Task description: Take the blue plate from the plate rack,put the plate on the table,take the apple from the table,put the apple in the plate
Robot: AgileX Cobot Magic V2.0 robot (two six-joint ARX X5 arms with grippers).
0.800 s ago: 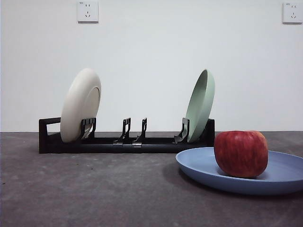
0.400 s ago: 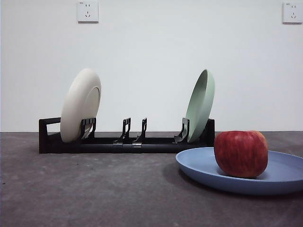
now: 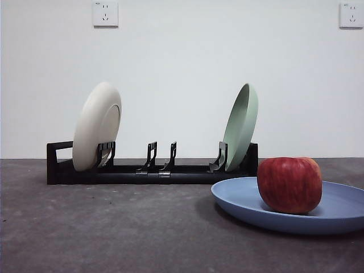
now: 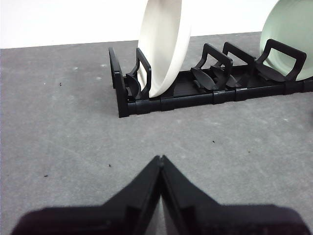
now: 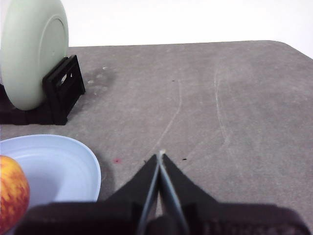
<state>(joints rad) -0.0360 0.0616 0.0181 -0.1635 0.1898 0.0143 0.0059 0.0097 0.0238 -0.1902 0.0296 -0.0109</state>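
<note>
- Both of our grippers are closed on nothing: the left gripper (image 4: 160,161) has its jaws pressed tip to tip above bare counter (image 4: 63,127), on the near side of the plate rack (image 4: 195,95) and apart from it.
- Our right gripper (image 5: 160,159) also has its jaws together and empty, hanging over open counter just beside the rim of the blue plate (image 5: 58,161) without touching it.
- From the front we see the blue plate (image 3: 239,202) lying flat on the counter (image 3: 102,227) at the near right, its right side cut off by the picture's edge.
- We find the apple (image 3: 289,184) sitting inside the blue plate, upright, dark red with a yellowish patch near its top right.
- We see only a red and yellow sliver of the apple (image 5: 11,188) in the right wrist view, resting in the plate.
- Farther back, the plate rack (image 3: 148,170) runs left to right across the counter, with its middle prong pairs empty.
- We see a cream-white plate (image 3: 96,126) leaning in the rack's left slot and a pale green plate (image 3: 242,126) leaning in its right slot, just behind the blue plate's far rim.
- Two wall sockets (image 3: 105,13) sit high on the white wall behind.
</note>
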